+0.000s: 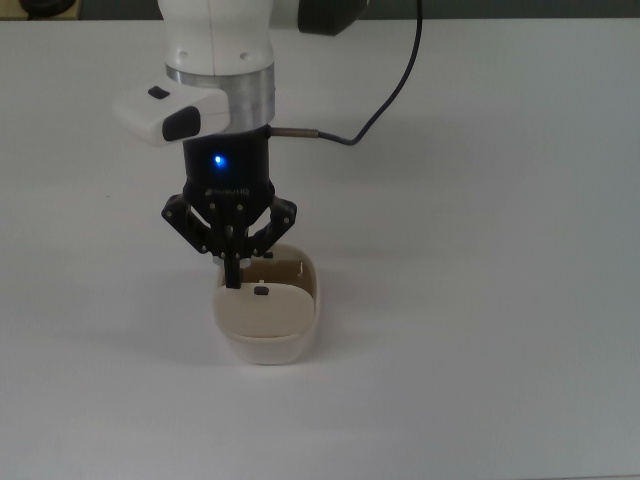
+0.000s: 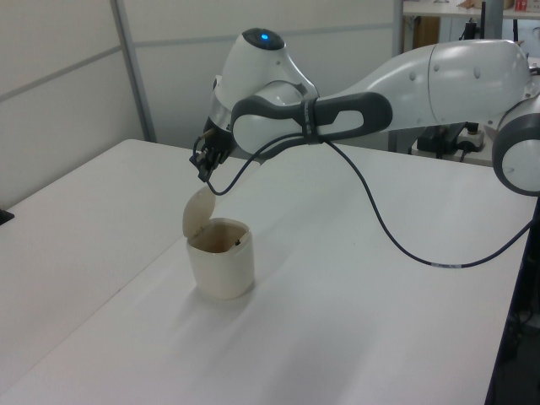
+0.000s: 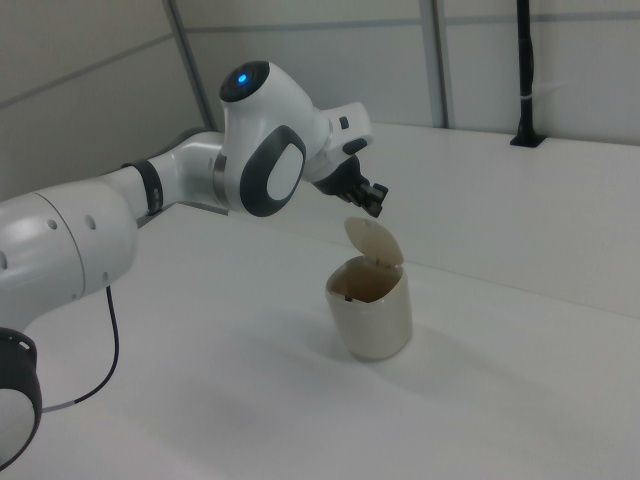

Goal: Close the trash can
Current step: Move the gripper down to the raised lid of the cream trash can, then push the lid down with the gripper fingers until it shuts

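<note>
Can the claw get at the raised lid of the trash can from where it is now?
Probably yes: the claw hangs just above the upright lid of the trash can, nothing between them.

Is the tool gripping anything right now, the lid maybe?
Nothing is held. The tool is shut with nothing between its fingers, poised just above the raised lid of the trash can, which stands open.
</note>
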